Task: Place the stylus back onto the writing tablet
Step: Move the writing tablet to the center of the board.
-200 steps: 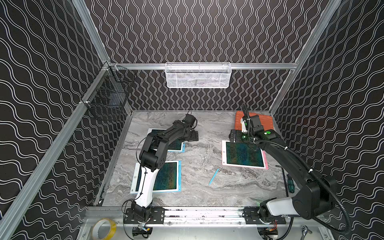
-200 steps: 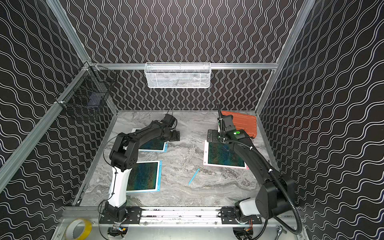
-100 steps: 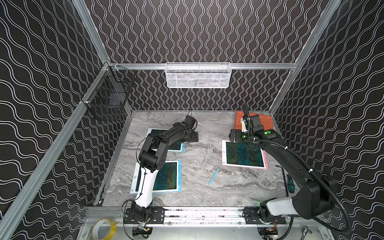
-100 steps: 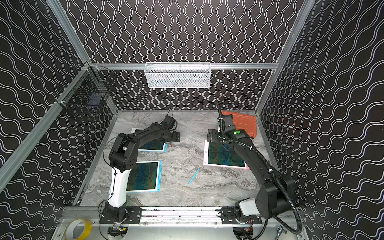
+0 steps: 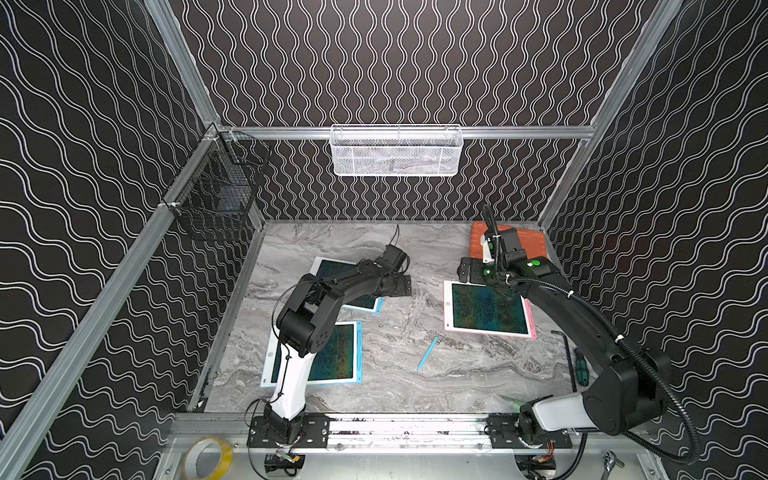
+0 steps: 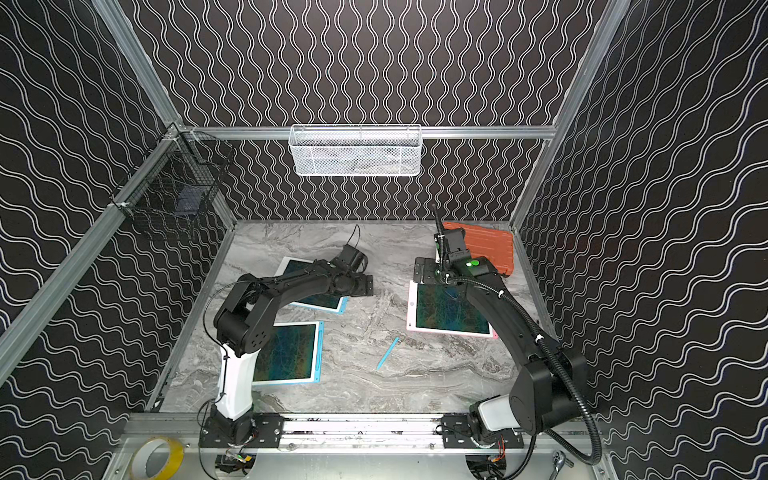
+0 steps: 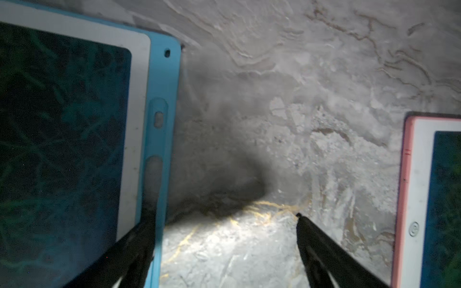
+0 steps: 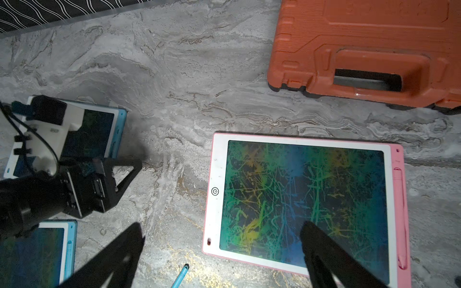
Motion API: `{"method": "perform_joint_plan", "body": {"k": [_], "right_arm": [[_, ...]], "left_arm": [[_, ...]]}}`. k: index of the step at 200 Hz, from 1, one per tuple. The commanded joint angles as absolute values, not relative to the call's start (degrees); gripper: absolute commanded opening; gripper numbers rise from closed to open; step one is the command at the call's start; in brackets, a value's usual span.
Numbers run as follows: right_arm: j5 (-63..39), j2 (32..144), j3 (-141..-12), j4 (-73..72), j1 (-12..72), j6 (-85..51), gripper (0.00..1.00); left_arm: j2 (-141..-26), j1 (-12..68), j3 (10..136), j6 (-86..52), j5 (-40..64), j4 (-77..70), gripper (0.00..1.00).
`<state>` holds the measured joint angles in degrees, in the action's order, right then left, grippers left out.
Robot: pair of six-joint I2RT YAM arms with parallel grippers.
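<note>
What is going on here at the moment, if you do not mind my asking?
Two robot arms are meant to put a stylus back on its writing tablet, but nothing is held yet. The blue stylus lies loose on the table between the tablets. The left end effector is open, low beside the far blue tablet, whose side slot looks empty. The right end effector hangs open by the pink tablet, which has its pink stylus docked.

stylus [image 5: 427,353] on table [image 5: 415,386] between front left tablet [image 5: 336,353] and right tablet [image 5: 478,311], case [image 5: 534,244] at rear right
</note>
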<state>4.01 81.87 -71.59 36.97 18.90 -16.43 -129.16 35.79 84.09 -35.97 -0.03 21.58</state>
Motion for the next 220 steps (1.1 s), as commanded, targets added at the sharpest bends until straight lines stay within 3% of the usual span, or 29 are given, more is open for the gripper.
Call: {"method": "perform_joint_plan", "body": {"k": [1,63,121,176,220], "right_arm": [[5.1,81.4,-71.1,37.0,18.9,-15.9,1.00],[5.4,81.5,-70.7,37.0,18.7,-15.4,1.00],[3.9,82.6,-70.5,36.8,19.2,-15.1,1.00],[1.4,87.0,-73.7,36.9,22.3,-16.2,1.00],[-2.5,91.4,-75.9,36.0,23.4,-19.2,1.00]], "left_arm": [[-129.9,38.0,82.8,-41.3,6.6,23.8,0.92],[-130.5,45.3,82.3,-48.3,10.1,18.2,0.92],[-123.1,43.6,80.4,-45.9,17.6,15.3,0.96],[-116.8,35.1,75.2,-39.5,26.2,14.6,0.96],[-114.5,24.5,76.5,-32.2,19.6,23.3,0.97]]}}
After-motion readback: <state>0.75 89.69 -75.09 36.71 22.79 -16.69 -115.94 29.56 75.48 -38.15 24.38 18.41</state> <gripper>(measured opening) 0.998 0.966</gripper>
